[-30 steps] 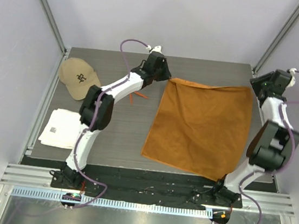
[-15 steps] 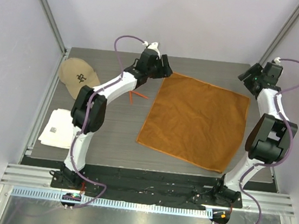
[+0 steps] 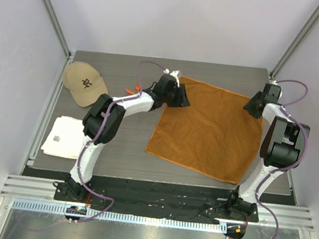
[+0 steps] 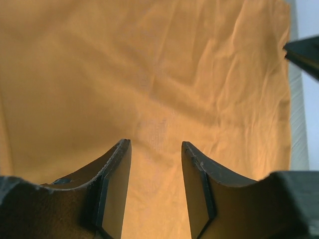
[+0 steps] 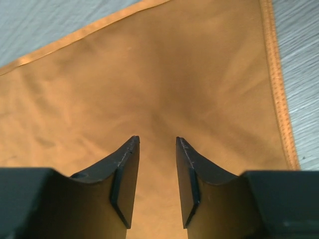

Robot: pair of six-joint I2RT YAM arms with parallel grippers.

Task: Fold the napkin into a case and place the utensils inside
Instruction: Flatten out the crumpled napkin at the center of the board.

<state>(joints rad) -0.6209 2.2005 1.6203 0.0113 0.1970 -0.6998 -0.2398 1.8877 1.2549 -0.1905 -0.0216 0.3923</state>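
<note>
The rust-orange napkin (image 3: 207,131) lies spread flat as a slightly turned square on the dark table. My left gripper (image 3: 181,97) hovers over its far left corner, jaws open, with only cloth (image 4: 149,74) beneath the empty gap (image 4: 154,144). My right gripper (image 3: 253,105) is at the far right corner, also open (image 5: 157,140) over the napkin (image 5: 149,74) near its hemmed edge. The bright-orange utensils (image 3: 133,89) peek out beside the left forearm, left of the napkin and partly hidden by the arm.
A tan cap (image 3: 84,83) sits at the far left of the table. A folded white towel (image 3: 64,137) lies nearer, at the left edge. The table's right edge (image 3: 285,141) runs close beside the right arm.
The napkin, held up by its far corners a second ago, now lies flat and a little further left. Both grippers let go and moved down over its far corners.
</note>
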